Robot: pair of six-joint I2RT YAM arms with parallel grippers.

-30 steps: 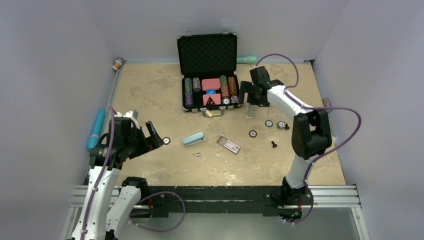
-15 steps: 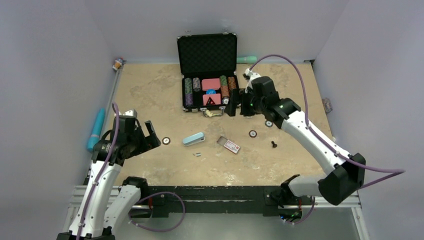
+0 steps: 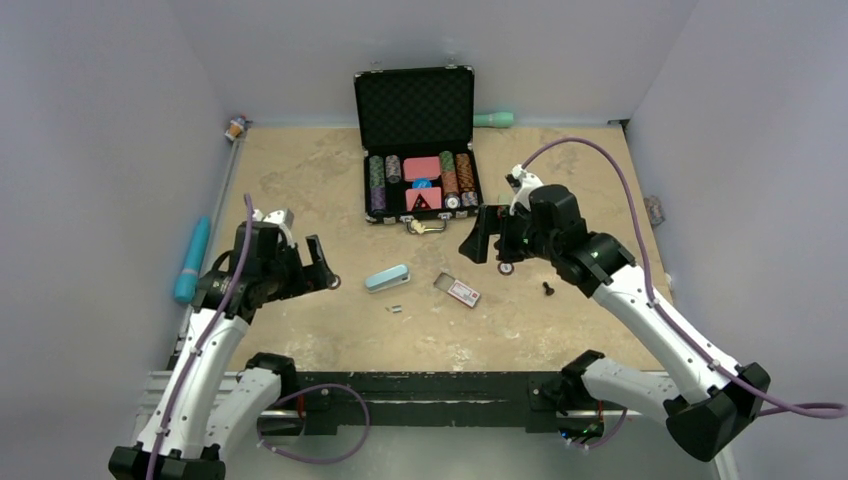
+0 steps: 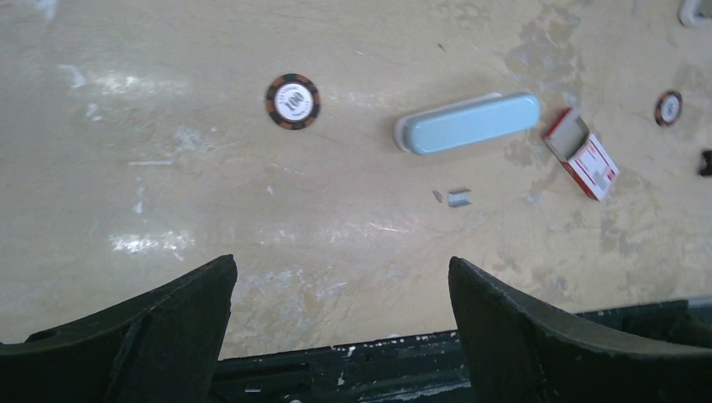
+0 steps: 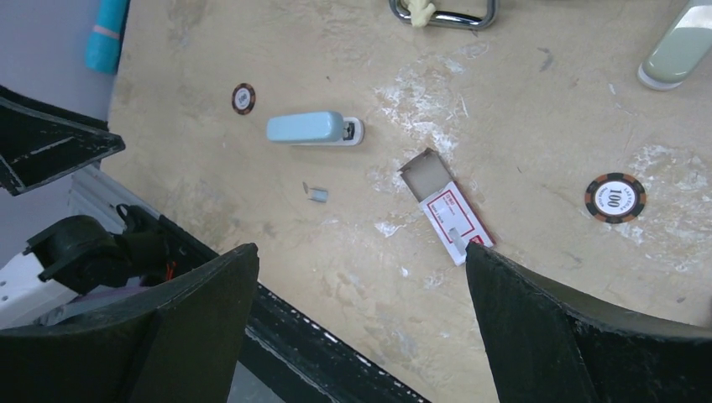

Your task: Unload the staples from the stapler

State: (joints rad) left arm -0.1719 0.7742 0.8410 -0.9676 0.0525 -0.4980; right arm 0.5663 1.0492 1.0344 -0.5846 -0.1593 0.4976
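Vs. the prev. frame, the right arm has swung away from the open black hard case (image 3: 415, 150) toward centre. The right fingers (image 5: 193, 336) are spread wide, empty, above the beige worktop (image 3: 300, 180) nr the small red-and-white flat box (image 5: 445, 214). The left arm has edged fwd; the left fingers (image 4: 126, 336) are also apart, holding nothing. The tiny silver-grey staple strip (image 4: 458, 198) lies just on the near side of the pale blue plastic stapler (image 4: 468, 123), not touching it. An orange-and-black poker chip (image 4: 293, 101) sits left of the stapler. The case holds chip rows & pink/red flat boxes.

1 stapler (image 4: 467, 123), 1 box (image 4: 588, 159), 4+ loose chips (image 4: 292, 101), poss. 2 staple strips (image 4: 458, 197).
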